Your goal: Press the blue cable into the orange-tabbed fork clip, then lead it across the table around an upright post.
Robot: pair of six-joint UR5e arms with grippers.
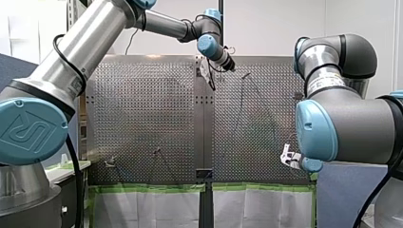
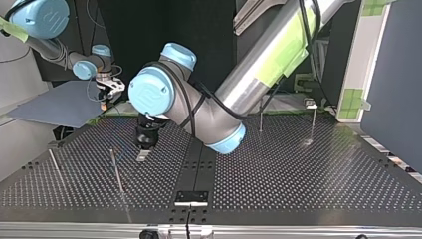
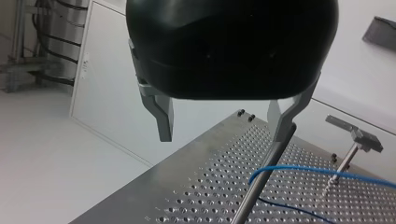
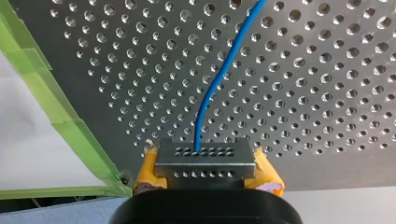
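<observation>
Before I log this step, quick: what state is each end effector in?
Left end effector: open, holding nothing.
Right end effector: closed on the blue cable.

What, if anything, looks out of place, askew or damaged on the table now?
Nothing stands out. The blue cable runs unbroken from the metal block in my right gripper over the perforated table, and in the left wrist view it bends around an upright post beside my open left gripper. No spill or damage shows.
</observation>
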